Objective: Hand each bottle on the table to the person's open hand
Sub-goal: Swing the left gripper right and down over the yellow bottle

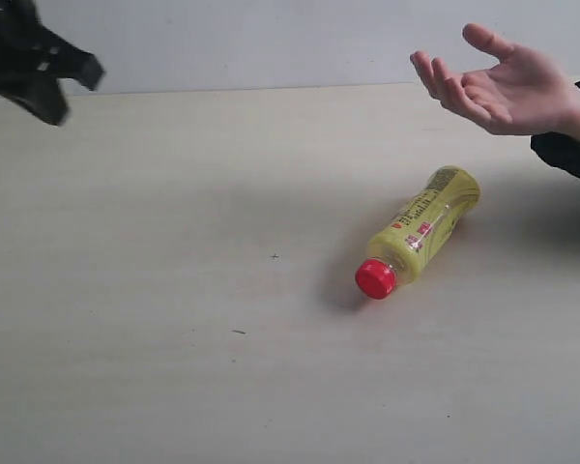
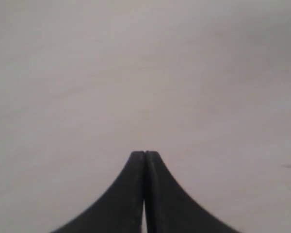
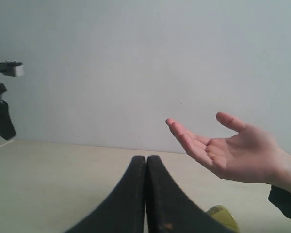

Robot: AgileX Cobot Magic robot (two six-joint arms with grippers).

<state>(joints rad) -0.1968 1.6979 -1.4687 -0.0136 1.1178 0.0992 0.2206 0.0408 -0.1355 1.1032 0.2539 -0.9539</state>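
One yellow bottle with a red cap lies on its side on the pale table, right of centre. Its yellow base peeks out beside my right gripper, which is shut and empty and is outside the exterior view. The person's open hand hovers palm up above the far right of the table, black cuff at the edge; the same hand shows in the right wrist view. My left gripper is shut over bare tabletop; its arm hangs at the far left. No other bottles show.
A pale wall runs behind the table's far edge. The left arm is visible at the side of the right wrist view.
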